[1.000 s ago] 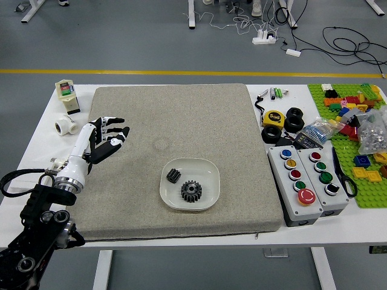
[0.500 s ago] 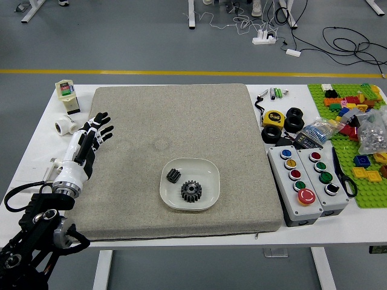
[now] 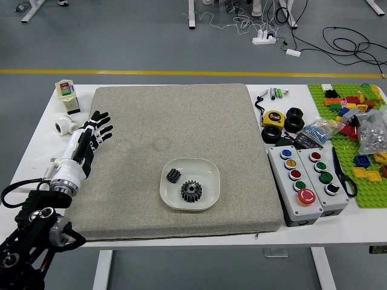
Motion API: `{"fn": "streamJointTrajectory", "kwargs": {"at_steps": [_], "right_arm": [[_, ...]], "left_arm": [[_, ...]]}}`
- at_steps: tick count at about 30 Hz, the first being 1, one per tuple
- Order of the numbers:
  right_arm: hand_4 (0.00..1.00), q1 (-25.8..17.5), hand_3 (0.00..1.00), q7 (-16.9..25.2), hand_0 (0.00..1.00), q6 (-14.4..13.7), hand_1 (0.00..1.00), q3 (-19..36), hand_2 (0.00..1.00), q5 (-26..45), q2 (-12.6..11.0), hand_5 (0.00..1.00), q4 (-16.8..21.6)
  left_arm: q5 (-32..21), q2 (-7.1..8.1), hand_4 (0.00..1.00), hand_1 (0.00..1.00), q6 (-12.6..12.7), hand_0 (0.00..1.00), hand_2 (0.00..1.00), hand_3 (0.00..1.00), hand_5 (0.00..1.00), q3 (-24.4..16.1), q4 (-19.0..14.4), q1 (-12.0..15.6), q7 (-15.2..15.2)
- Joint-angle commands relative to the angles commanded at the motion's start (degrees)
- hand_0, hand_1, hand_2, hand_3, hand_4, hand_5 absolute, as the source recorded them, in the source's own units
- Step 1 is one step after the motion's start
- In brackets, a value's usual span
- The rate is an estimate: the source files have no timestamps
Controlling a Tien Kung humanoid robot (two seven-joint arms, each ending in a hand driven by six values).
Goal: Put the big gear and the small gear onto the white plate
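Pipe fitting: the white piece [image 3: 66, 125] is sitting just beside the left forearm, so you are wanting a path that swings away from it, not outward into it.
Left hand: you are holding it [image 3: 92, 134] over the left edge of the mat [image 3: 133, 181], fingers spread, gripping nothing, well apart from the gears.
Cable: the black loop [image 3: 21, 183] is hanging off the forearm; you are watching that it isn't snagging on the edge of the surface [image 3: 36, 145] as the arm is moving.
Small gear: it [image 3: 173, 176] is lying inside the plate, toward the far left corner.
White plate: it [image 3: 208, 172] is resting on the mat and carrying both gears, so by judgement the placing is looking complete.
Big gear: it [image 3: 191, 191] is lying flat near the plate's middle, toward the near side, a gap showing between it and the small one.
Step in hand: you are probably parking the arm. You are doing this well by going slowly, passing wide of the plate and leaving the gears alone; a brushed rim is risking a slid plate or rolling the small gear.
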Motion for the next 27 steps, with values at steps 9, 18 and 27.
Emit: {"fn": "streamJointTrajectory", "kwargs": {"at_steps": [9,18,27], "right_arm": [[0.754,0.11,0.55,0.01,0.604,0.02,0.612,0.07,0.7,-0.05,-0.02,0.654,0.0],[0.754,0.11,0.55,0.0,0.602,0.05,0.611,0.09,0.701,-0.12,-0.03,0.655,0.0],[0.754,0.16,0.55,-0.02,0.604,0.01,0.611,0.03,0.701,-0.02,-0.01,0.654,0.0]], "left_arm": [[3.2,-0.11,0.789,0.841,-2.8,0.823,0.903,0.827,0.872,-1.81,-0.44,-0.11,3.46],[3.17,-0.17,0.793,0.839,-2.11,0.821,0.906,0.829,0.859,-3.52,-0.73,-0.14,2.97],[3.03,-0.27,0.794,0.842,-1.67,0.824,0.906,0.83,0.85,-4.36,-0.84,-0.15,2.29]]}}
